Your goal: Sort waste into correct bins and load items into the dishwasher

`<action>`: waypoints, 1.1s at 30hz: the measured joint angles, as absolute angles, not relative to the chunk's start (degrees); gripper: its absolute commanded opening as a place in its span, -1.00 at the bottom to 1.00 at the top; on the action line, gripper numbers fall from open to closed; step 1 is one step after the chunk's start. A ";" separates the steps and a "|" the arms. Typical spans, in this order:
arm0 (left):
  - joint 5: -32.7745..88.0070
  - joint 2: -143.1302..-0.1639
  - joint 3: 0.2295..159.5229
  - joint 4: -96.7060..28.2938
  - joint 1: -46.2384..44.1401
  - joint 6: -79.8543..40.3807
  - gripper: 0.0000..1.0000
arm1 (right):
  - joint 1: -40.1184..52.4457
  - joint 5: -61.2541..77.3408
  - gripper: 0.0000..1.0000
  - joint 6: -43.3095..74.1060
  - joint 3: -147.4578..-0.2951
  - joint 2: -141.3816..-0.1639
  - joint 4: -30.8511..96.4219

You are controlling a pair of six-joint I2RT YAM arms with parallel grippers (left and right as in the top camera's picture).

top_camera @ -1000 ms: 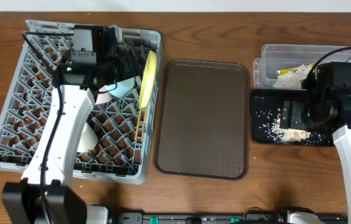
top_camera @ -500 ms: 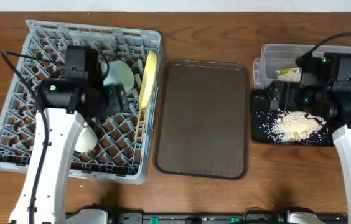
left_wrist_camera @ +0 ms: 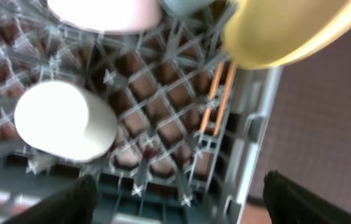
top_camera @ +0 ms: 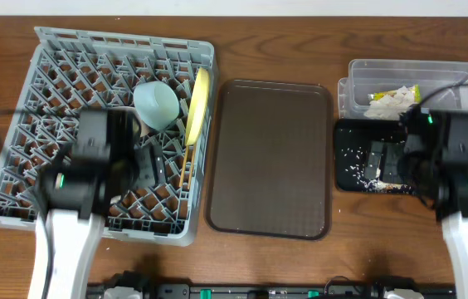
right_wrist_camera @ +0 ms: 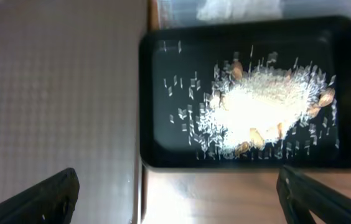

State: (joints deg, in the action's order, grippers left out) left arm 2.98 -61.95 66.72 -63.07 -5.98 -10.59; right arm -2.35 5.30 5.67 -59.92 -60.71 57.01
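The grey dish rack (top_camera: 51,66) holds the light blue bowl (top_camera: 155,104), the yellow plate (top_camera: 197,104) on edge, and the chopsticks (top_camera: 187,162) beside it. My left gripper (top_camera: 147,166) is open and empty above the rack's near right part. The left wrist view shows the white cup (left_wrist_camera: 63,121), pink bowl (left_wrist_camera: 104,14), plate (left_wrist_camera: 287,31) and chopsticks (left_wrist_camera: 219,93), with the gripper (left_wrist_camera: 175,199) open. My right gripper (top_camera: 383,162) hangs open and empty over the black tray (top_camera: 350,158). Rice scraps (right_wrist_camera: 256,109) lie in the tray. The clear tub (top_camera: 412,71) holds crumpled paper (top_camera: 387,101) and a wrapper edge (top_camera: 415,89).
The brown serving tray (top_camera: 271,158) lies between the rack and the bins, and its textured surface fills the left of the right wrist view (right_wrist_camera: 57,93). Bare wooden table (top_camera: 284,41) runs along the back and front edges.
My left arm drew back toward the rack's front, uncovering the light blue bowl. My right arm pulled back from the clear tub toward the front and now hangs over the black tray.
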 measured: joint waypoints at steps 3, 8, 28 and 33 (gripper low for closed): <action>2.98 -51.27 61.73 -58.74 -7.20 -9.98 0.88 | -2.35 4.32 0.98 5.67 -54.11 -49.84 54.24; 2.96 -38.65 57.84 -58.02 -7.46 -9.10 0.89 | -2.35 2.59 0.99 5.67 -50.22 -36.91 54.08; 2.94 -31.16 57.60 -58.04 -7.57 -8.95 0.91 | -2.35 1.65 0.99 5.67 -49.74 -31.24 57.30; 2.94 -31.16 57.60 -58.04 -7.57 -8.95 0.91 | -2.35 1.63 0.98 5.67 -49.74 -31.24 58.37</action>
